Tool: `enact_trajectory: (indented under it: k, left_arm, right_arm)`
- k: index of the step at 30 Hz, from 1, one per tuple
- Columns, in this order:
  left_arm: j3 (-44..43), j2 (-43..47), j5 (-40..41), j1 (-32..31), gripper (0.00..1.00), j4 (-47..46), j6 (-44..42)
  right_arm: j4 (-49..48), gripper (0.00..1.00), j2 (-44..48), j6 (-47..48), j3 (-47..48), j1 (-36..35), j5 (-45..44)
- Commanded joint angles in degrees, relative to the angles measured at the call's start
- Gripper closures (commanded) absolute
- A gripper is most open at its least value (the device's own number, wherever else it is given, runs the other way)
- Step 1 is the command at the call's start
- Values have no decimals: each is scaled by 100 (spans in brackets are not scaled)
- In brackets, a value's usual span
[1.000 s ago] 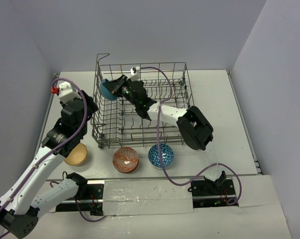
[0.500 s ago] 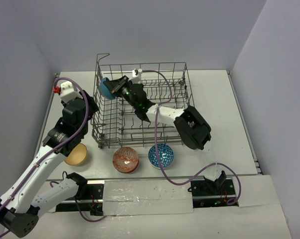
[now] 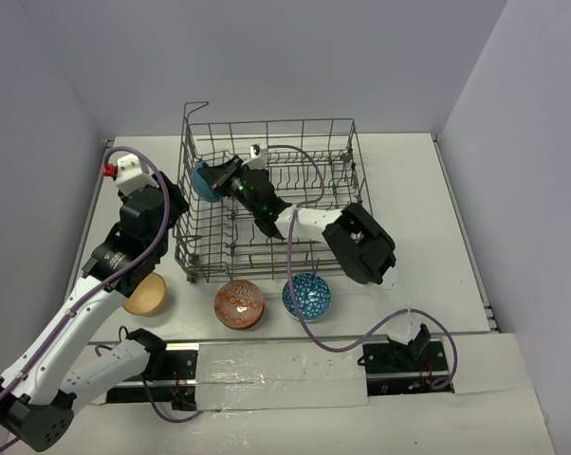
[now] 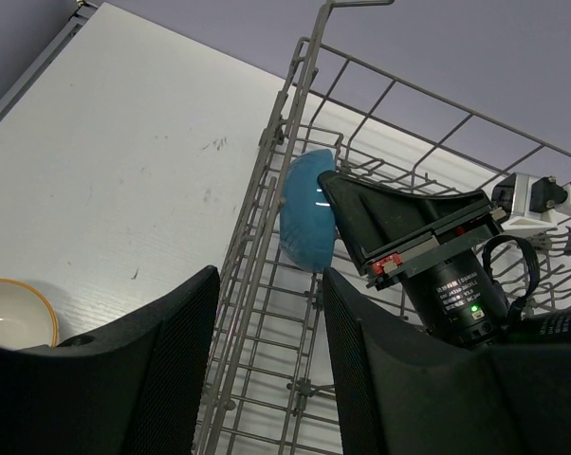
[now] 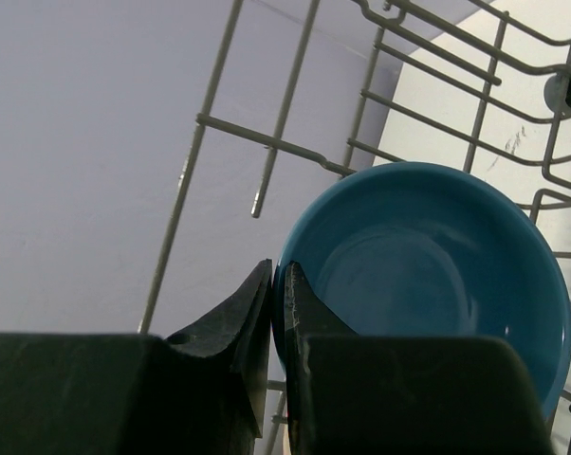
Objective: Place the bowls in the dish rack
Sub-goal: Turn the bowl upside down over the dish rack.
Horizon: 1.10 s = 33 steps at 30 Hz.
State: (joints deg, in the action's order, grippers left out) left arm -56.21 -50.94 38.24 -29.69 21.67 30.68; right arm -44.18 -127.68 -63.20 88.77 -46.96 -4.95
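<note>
Pinched by its rim in the closed right gripper (image 5: 276, 284): round glossy blue bowl (image 5: 428, 275), tipped on edge inside the far-left corner of the large grey wire dish rack (image 3: 186, 227), toward the far edge of the white desk (image 3: 418, 209); left gripper (image 4: 269, 284) parted, empty, beside the rack's left wall

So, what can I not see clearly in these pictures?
- Top view: the left arm covers part of the yellow bowl.
- Left wrist view: the frame edge cuts that bowl; the right tool hides part of the blue bowl.
- Right wrist view: the tool hides the blue bowl's lower rim.
</note>
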Motion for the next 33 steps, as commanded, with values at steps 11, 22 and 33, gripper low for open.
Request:
enact_trajectory:
  k: [11, 22, 33]
  left_arm:
    - [22, -21, -132, 16, 47, -172, -35]
    - [22, -30, -185, 16, 47, -181, -35]
    - [22, -30, -229, 16, 48, -172, -18]
  right_arm:
    - [-697, 100, -319, -254, 26, -68, -155]
    - [-837, 100, -170, -132, -386, -85, -269]
    - [-1004, 100, 129, 9, -879, -76, -427]
